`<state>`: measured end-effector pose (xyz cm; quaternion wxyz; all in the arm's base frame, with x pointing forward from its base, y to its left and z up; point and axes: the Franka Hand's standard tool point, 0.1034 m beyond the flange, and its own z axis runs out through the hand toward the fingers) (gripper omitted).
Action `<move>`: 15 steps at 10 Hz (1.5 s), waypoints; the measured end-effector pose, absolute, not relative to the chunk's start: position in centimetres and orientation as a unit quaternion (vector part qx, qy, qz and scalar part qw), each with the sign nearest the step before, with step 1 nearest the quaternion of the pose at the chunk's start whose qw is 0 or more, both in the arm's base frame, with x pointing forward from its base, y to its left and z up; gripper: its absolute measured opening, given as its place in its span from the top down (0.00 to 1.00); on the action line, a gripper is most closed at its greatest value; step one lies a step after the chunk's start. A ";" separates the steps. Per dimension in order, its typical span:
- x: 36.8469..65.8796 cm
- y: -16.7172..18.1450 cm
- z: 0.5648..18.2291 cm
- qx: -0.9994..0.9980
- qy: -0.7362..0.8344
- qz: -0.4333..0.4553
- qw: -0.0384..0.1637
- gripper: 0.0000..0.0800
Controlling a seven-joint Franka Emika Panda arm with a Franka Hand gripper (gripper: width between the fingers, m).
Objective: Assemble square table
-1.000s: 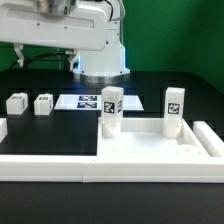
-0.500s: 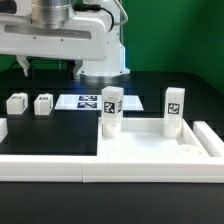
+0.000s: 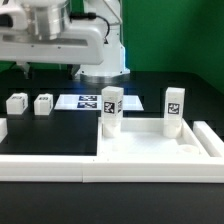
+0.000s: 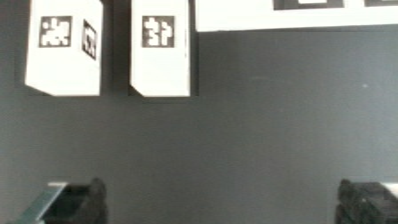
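While my arm [image 3: 55, 40] is sinking slightly lower than 0.5 s ago, the parts are keeping their places. The tabletop [image 3: 150, 150] is lying at the front right. 1 upright leg [image 3: 110, 110] is standing at its far left corner, and a 2nd upright leg [image 3: 174, 110] at its far right corner. 2 loose legs [image 3: 17, 102] [image 3: 43, 103] are lying left of the marker board [image 3: 90, 101].

Through the wrist view, I am hanging over bare table, with both loose legs [image 4: 63, 55] [image 4: 160, 55] at the upper left. My claw [image 4: 222, 200] is gaping wide, gripping nothing.
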<state>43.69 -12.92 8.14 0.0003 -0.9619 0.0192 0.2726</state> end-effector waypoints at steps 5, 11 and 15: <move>43.1 -13.8 6.9 -0.923 0.002 0.383 0.020 0.19; 41.2 -14.0 4.6 -0.916 -0.014 0.401 0.027 0.19; 38.6 -14.1 3.0 -0.909 -0.019 0.414 0.036 0.19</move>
